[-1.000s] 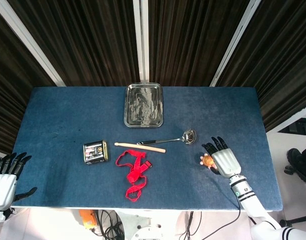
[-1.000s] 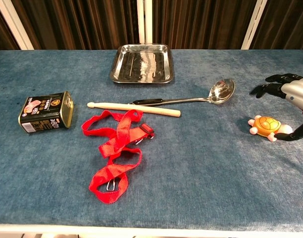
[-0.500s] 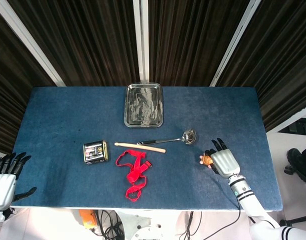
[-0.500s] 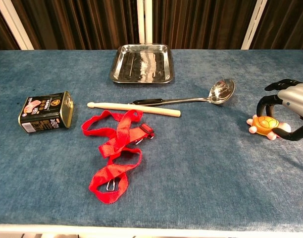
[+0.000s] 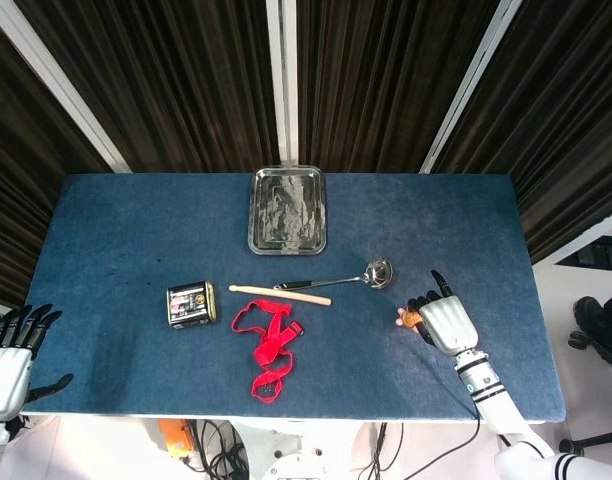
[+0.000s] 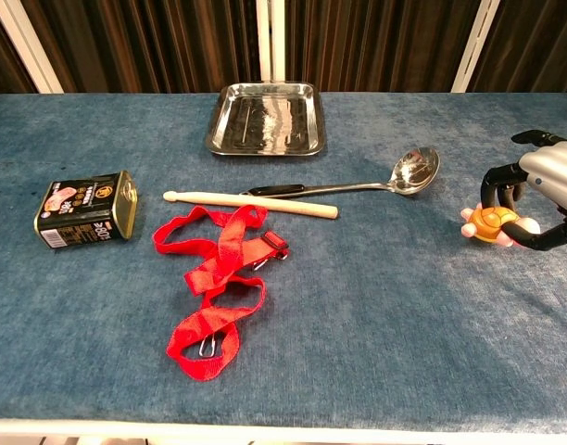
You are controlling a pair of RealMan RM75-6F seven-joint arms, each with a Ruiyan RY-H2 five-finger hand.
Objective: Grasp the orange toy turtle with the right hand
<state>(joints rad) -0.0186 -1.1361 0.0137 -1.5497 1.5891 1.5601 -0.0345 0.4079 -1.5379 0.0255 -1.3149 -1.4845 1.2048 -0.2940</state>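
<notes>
The orange toy turtle (image 6: 492, 223) (image 5: 410, 319) is held in my right hand (image 6: 541, 190) (image 5: 443, 321) at the right side of the blue table, a little above the cloth. Dark fingers curl over its shell from behind and the thumb closes under it. Part of the turtle is hidden by the fingers. My left hand (image 5: 10, 360) hangs off the table's near left corner, fingers apart and holding nothing; the chest view does not show it.
A steel ladle (image 6: 358, 183) and a wooden drumstick (image 6: 251, 199) lie mid-table. A red strap (image 6: 219, 283) sits in front of them, a dark tin (image 6: 87, 208) at the left, a metal tray (image 6: 264, 117) at the back.
My right hand's fingers have curled from spread to closed around the turtle. The turtle has risen slightly off the cloth and shifted a bit toward the back. My left hand has not moved.
</notes>
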